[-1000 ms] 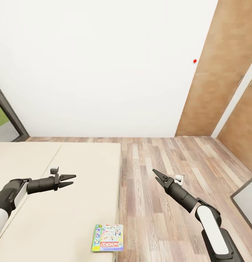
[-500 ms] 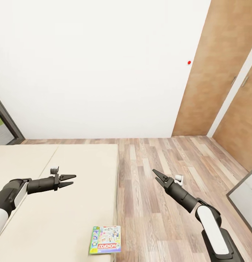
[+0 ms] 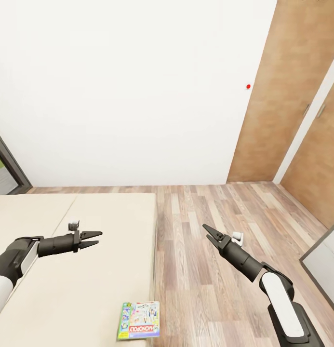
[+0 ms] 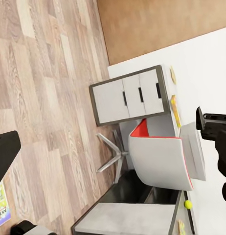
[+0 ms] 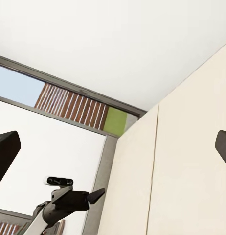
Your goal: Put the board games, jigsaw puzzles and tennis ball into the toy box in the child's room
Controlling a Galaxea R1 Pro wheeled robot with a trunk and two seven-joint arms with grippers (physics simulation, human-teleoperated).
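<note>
One board game lies flat at the bottom centre of the head view, on the bed near its edge: a colourful cartoon-covered box. You hold nothing: left gripper and right gripper are both spread, so collecting looks unfinished.

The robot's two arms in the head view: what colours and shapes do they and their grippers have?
Both arms have a glossy white shell segment, then dark grey cylindrical forearms tapering forward. The left gripper and right gripper each end in two thin, pointed black fingers. A small white-and-grey camera block sits on each wrist. No loose cables or markings are visible.
</note>
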